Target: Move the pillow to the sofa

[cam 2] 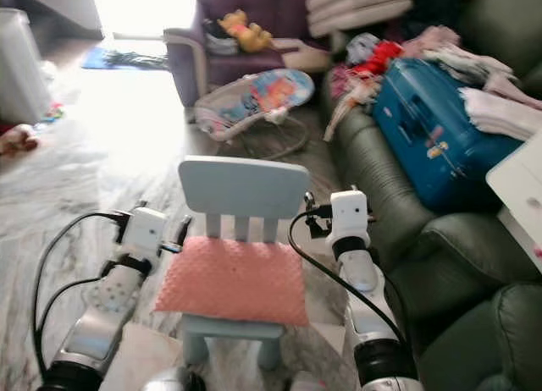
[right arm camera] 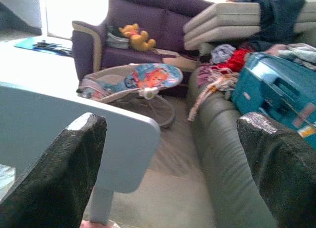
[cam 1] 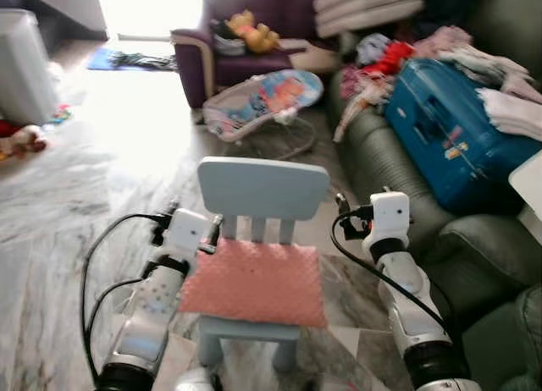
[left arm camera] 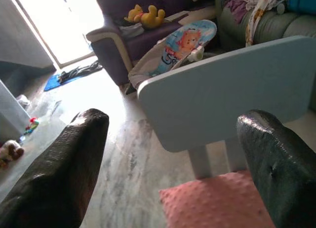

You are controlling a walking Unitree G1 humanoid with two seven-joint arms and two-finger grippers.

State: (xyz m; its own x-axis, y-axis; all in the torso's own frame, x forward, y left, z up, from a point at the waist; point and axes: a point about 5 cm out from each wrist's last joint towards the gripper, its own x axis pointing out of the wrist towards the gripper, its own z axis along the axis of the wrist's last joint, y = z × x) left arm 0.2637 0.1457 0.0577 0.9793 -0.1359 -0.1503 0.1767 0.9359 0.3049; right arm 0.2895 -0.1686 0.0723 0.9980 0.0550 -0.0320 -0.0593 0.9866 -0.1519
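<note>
While the pink pillow (cam 1: 254,283) lies flat on the seat of the small blue chair (cam 1: 262,189), the left gripper (left arm camera: 173,164) and right gripper (right arm camera: 170,161) hover at either side of the chair, fingers spread wide, holding nothing. The green sofa (cam 1: 381,167) stands just right of the chair.

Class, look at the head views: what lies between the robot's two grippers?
In the left eye view, the pink pillow on the small blue chair lies between the left gripper and the right gripper, both open.
</note>
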